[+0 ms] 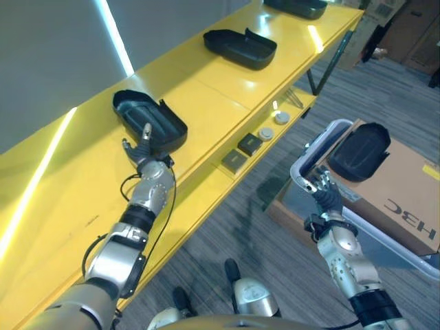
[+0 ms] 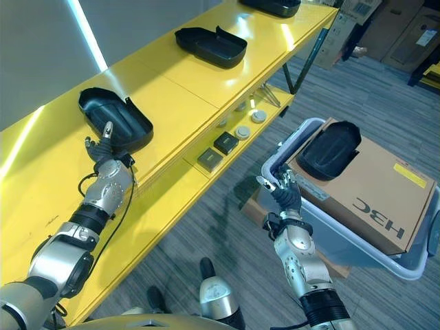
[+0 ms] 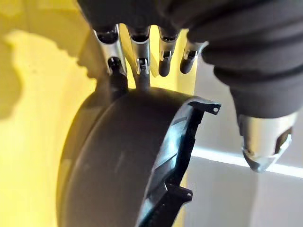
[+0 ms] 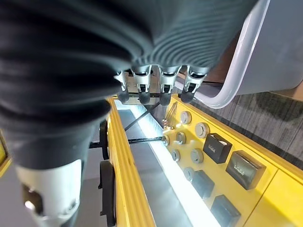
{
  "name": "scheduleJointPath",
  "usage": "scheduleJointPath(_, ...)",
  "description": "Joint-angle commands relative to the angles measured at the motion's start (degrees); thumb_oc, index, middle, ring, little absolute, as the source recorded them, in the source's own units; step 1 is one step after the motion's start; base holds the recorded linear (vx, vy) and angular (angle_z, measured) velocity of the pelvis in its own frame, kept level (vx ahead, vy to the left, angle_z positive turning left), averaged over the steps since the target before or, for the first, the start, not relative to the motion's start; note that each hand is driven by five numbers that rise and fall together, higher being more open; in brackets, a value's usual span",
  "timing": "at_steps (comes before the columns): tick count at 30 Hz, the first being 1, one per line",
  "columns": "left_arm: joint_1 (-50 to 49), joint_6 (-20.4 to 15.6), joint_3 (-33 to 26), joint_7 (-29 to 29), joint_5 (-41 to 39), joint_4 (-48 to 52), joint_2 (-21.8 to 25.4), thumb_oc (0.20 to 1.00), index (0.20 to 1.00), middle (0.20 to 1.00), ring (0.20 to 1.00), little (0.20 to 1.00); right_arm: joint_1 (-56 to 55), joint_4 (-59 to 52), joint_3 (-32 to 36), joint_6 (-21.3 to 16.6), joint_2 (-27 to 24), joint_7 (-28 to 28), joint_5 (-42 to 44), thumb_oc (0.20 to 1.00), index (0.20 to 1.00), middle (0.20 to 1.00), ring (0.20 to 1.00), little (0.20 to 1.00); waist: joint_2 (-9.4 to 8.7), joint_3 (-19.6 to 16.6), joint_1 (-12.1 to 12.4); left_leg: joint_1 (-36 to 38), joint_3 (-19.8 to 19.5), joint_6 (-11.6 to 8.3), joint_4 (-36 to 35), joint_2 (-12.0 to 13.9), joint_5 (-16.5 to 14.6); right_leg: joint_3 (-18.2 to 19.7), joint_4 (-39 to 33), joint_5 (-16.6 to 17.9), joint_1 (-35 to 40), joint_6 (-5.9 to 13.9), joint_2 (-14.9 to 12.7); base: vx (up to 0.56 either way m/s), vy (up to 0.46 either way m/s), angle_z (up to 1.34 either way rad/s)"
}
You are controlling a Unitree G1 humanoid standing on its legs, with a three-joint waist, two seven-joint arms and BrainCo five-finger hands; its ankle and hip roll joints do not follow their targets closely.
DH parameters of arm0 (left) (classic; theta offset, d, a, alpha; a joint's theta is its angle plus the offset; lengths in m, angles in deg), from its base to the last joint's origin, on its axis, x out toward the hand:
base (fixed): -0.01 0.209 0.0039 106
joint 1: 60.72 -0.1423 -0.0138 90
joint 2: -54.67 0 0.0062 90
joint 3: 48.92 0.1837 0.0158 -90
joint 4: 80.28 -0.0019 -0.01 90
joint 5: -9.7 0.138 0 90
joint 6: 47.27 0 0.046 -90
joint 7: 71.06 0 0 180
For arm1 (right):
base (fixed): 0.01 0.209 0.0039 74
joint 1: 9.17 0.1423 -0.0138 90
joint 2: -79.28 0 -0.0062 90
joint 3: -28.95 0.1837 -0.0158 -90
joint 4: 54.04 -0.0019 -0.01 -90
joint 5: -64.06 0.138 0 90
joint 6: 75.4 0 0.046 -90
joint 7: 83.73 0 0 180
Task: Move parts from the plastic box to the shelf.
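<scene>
In the left eye view, the left hand is resting with relaxed fingers against a black part at the upper left, on the yellow shelf; it should back straight off without nudging it. In the right eye view, the right hand, fingers loose and empty, is hovering at the rim of the plastic box at right, where a cardboard box is carrying another black part. In the left wrist view, the fingertips are touching the part's edge.

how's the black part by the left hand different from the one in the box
The part by the left hand lies hollow side up on the yellow shelf. The boxed part sits hollow side up on a cardboard carton. Both are black moulded shells.
</scene>
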Motion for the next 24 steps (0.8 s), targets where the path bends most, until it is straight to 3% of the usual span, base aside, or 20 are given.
scheduleJointPath(1, -0.09, -0.66, 0.89, -0.63, 11.48, -0.85, 2.9, 1.0, 1.0, 1.0, 1.0, 1.0, -1.26, -4.29, -0.56, -3.99, -0.96, 0.28, 0.42, 1.0, 1.0, 1.0, 1.0, 1.0, -0.8, -5.81, 0.93, -6.04, 2.02, -1.41, 6.0, 4.47, 1.34, -2.99, 2.99, -5.71, -0.97, 2.35, -1.51, 0.0, 0.02, 0.04)
scheduleJointPath(5, 1.75, -0.74, 1.54, 0.2, 19.05, 0.59, 5.23, 1.0, 1.0, 1.0, 1.0, 1.0, -1.18, -4.52, -0.66, -3.49, -1.38, -0.47, 0.71, 1.0, 1.0, 1.0, 1.0, 1.0, -0.49, -6.29, 0.97, -5.29, 2.08, -1.51, 5.37, 4.19, 1.25, -2.94, 2.82, -5.85, -0.6, 2.43, -1.48, 0.01, 0.032, 0.06)
scheduleJointPath(10, 4.42, -4.48, 3.06, 3.29, 25.88, 2.32, 8.17, 1.0, 1.0, 1.0, 1.0, 1.0, -1.03, -4.42, -0.42, -2.31, -1.87, -1.64, 0.78, 1.0, 1.0, 1.0, 1.0, 1.0, -0.01, -6.71, 0.69, -4.62, 2.39, -1.58, 4.72, 3.85, 1.02, -2.87, 2.82, -6.01, -0.58, 2.55, -1.62, 0.01, 0.022, 0.01)
scheduleJointPath(15, 4.64, -9.15, 5.46, 10.15, 24.53, 9.19, 10.1, 1.0, 1.0, 1.0, 1.0, 1.0, -1.87, -4.49, 0.36, -2.19, -1.56, -2.9, -0.35, 1.0, 1.0, 1.0, 1.0, 1.0, 0.46, -6.69, 0.69, -4.6, 2.3, -1.5, 3.96, 3.3, 0.93, -2.73, 2.81, -6.02, -1.26, 2.63, -1.73, 0.0, 0.017, 0.01)
scheduleJointPath(18, 1.15, -9.27, 8.01, 17.04, 20.93, 18.93, 9.63, 1.0, 1.0, 1.0, 1.0, 1.0, -2.59, -4.62, 1.1, -2.94, -1.06, -2.52, -0.61, 1.0, 1.0, 1.0, 1.0, 1.0, 0.48, -6.07, 1.49, -4.81, 1.54, -1.42, 3.64, 3.04, 0.9, -3.05, 2.63, -5.78, -1.67, 2.77, -1.85, -0.02, 0.001, 0.02)
scheduleJointPath(19, -0.32, -7.74, 9.28, 17.55, 19.0, 23.06, 9.28, 0.645, 0.645, 0.645, 0.645, 0.645, -2.7, -4.77, 1.42, -3.02, -0.81, -2.24, -0.7, 1.0, 1.0, 1.0, 1.0, 1.0, 0.41, -5.84, 1.81, -4.87, 1.18, -1.4, 3.53, 3.03, 0.94, -3.23, 2.53, -5.6, -1.77, 2.81, -1.83, -0.04, -0.032, 0.06)
scheduleJointPath(20, -3.81, -4.91, 10.93, 19.15, 16.93, 28.64, 8.12, 0.2, 0.2, 0.2, 0.2, 0.2, -3.16, -5.53, 1.72, -2.9, -0.35, -1.58, -0.8, 1.0, 1.0, 1.0, 1.0, 1.0, 0.21, -5.52, 2.33, -4.95, 0.62, -1.28, 3.34, 2.97, 0.82, -3.45, 2.44, -5.52, -1.94, 2.97, -1.79, -0.03, -0.033, 0.04)
scheduleJointPath(24, -10.19, -2.49, 12.72, 19.74, 14.67, 35.14, 6.36, 0.2, 0.2, 0.2, 0.2, 0.2, -4.2, -7.2, 2.24, -2.4, -0.03, -0.56, -1.06, 1.0, 1.0, 1.0, 1.0, 1.0, -0.15, -4.76, 3.21, -5.54, -0.3, -1.02, 3.42, 3.09, 0.76, -3.84, 2.51, -5.41, -2.49, 3.08, -1.67, -0.05, -0.041, 0.04)
